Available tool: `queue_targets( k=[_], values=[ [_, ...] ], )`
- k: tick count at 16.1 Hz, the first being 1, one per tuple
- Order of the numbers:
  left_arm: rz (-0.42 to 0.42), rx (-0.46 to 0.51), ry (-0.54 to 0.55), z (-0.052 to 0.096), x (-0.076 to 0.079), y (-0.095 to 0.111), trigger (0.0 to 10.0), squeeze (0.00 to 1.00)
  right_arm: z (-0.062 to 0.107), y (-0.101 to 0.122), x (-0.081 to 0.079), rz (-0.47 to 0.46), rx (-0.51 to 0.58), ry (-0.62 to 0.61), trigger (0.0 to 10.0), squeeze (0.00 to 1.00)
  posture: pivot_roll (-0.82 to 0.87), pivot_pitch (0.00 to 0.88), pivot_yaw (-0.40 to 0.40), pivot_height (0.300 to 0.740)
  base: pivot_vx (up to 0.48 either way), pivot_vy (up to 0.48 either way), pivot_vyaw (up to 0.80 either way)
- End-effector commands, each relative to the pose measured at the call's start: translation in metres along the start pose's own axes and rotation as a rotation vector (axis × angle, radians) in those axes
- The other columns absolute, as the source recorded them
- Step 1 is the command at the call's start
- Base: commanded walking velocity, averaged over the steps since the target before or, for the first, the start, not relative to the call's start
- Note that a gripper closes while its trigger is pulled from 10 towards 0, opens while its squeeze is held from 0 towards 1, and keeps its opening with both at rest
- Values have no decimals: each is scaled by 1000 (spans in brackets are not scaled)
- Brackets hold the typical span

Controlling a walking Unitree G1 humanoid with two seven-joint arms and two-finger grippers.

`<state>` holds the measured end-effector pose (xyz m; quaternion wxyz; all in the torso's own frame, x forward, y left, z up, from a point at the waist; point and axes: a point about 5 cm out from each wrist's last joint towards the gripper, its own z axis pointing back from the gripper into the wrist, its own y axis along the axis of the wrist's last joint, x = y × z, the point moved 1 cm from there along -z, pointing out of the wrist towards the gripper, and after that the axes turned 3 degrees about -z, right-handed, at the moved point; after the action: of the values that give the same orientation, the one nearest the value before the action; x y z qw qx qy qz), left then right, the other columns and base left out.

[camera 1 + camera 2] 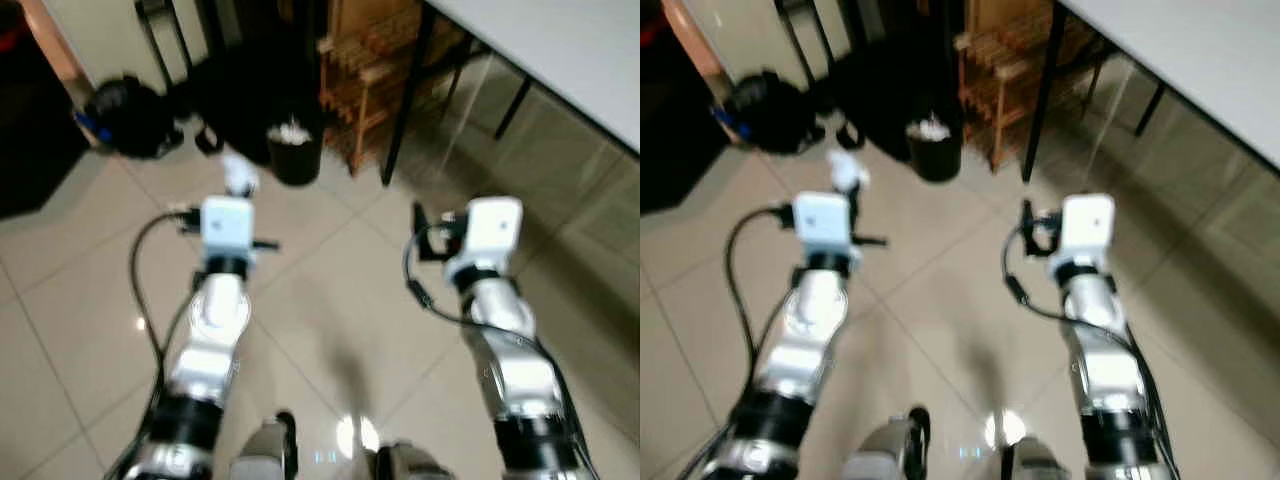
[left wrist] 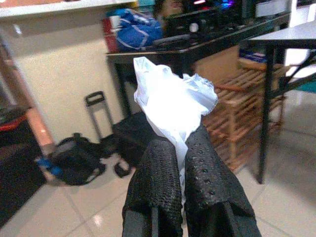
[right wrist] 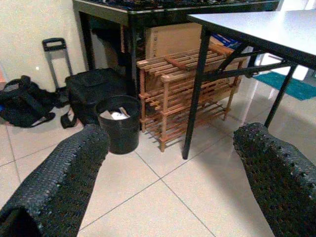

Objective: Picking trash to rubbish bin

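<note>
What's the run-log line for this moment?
left gripper: shut on white trash | right gripper: open, empty | black bin: ahead on floor

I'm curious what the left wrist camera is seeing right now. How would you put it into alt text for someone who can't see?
Two black fingers of the left gripper pinch a crumpled white tissue. Behind it are a dark bag on the tiled floor, a black suitcase and a wooden rack under a table.
</note>
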<state>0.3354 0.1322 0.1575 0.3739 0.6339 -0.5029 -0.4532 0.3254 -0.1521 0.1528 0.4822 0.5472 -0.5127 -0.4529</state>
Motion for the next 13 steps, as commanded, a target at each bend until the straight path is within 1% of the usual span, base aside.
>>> queue_targets(
  k=[1,2,3,4,6,10,13],
  values=[
    [3,-39,-17,5,4,-8,10000,0,1,-5,14,14,-21,-48,10000,0,-12,274,24,740,0,0,0],
    [3,-48,-19,6,4,-10,10000,0,1,-6,17,19,-25,-65,10000,0,-11,275,23,740,0,0,0],
    [-2,-63,-26,9,4,-15,10000,0,0,-8,28,36,-34,-108,10000,0,-13,278,22,740,0,0,0],
    [-7,-74,-36,11,3,-18,10000,0,0,-9,35,40,-40,-129,10000,0,-13,278,22,740,0,0,0],
    [-14,-93,-49,14,0,-25,10000,0,0,-12,42,28,-62,-138,10000,0,-19,277,16,740,0,0,0],
    [-49,-131,-54,17,-11,-38,10000,0,0,-22,38,32,-92,-113,10000,0,-21,266,21,740,0,0,0],
    [-61,-141,-44,17,-13,-40,10000,0,1,-27,34,32,-111,-94,10000,0,-23,259,20,740,0,0,0]
  ],
)
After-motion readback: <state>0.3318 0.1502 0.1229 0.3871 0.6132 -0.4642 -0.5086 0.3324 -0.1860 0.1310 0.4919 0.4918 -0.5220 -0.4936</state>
